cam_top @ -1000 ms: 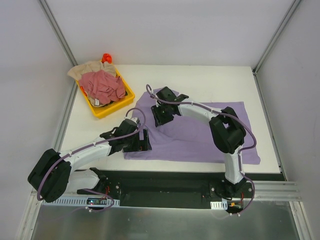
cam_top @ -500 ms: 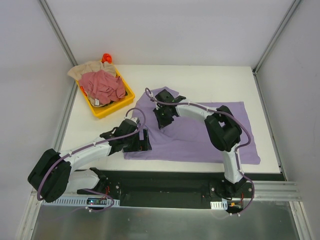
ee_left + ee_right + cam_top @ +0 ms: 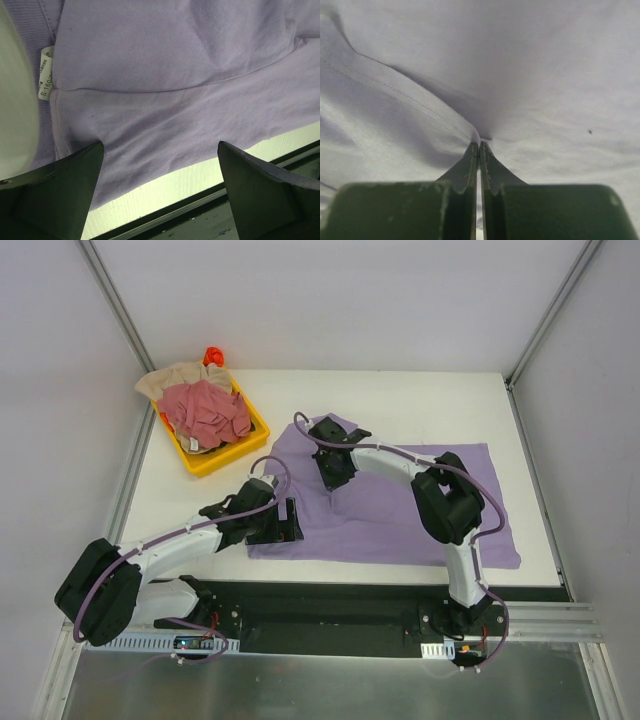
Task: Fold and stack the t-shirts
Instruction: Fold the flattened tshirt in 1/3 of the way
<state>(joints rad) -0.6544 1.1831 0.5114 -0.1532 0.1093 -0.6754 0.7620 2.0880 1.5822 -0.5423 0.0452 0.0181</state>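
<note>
Over the last second the right gripper [image 3: 479, 144] clenched. Its jaws pinched up a ridge of the lavender t-shirt [image 3: 400, 510] in the shirt's left-middle part, beside what was probably a sleeve seam; the wrist view was too close to be sure. The left gripper [image 3: 160, 146] stayed spread wide, grasping nothing, over the neck label [image 3: 46, 74] at the shirt's 8 o'clock edge. The shirt lay spread at table centre. The pink-red t-shirt [image 3: 205, 410] and beige t-shirt [image 3: 168, 378] sat in the yellow tray [image 3: 258, 430] at 10 o'clock. With cloth now held, a first fold looked ready to begin.
</note>
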